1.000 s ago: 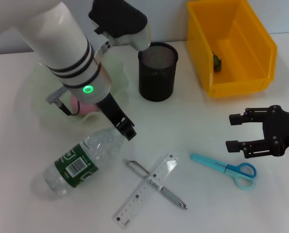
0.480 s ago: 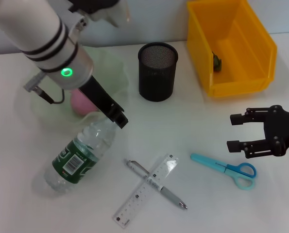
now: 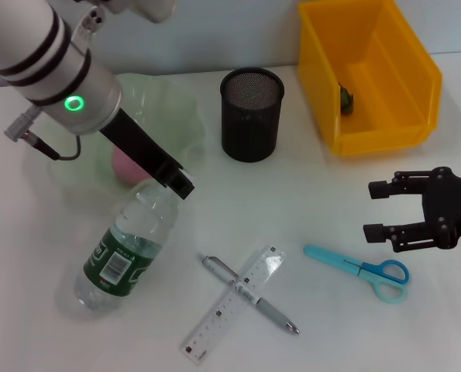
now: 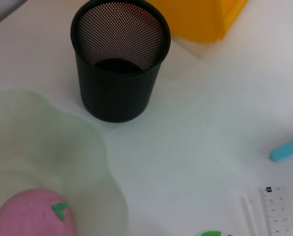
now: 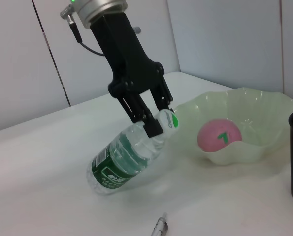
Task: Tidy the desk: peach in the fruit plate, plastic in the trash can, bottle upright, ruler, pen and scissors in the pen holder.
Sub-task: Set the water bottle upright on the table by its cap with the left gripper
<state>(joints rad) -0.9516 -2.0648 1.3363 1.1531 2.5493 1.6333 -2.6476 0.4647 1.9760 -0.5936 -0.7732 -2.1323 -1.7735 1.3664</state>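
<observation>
A black mesh pen holder [image 4: 120,59] stands upright and empty on the white table [image 4: 200,128], beside a pale green fruit plate [image 4: 62,162] holding a pink peach [image 4: 33,214]. A yellow bin [image 4: 205,19], a blue scissors tip [image 4: 287,149] and a clear ruler [image 4: 276,209] edge the scene.

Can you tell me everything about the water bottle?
The water bottle is clear plastic with ridges, a dark green label with a white barcode, and a white cap with a green mark on top. It looks to have some water in it, though that is hard to tell. It is tilted: its bottom rests on the white table while the left gripper pinches its neck and holds that end up, beside the pale green fruit plate.
</observation>
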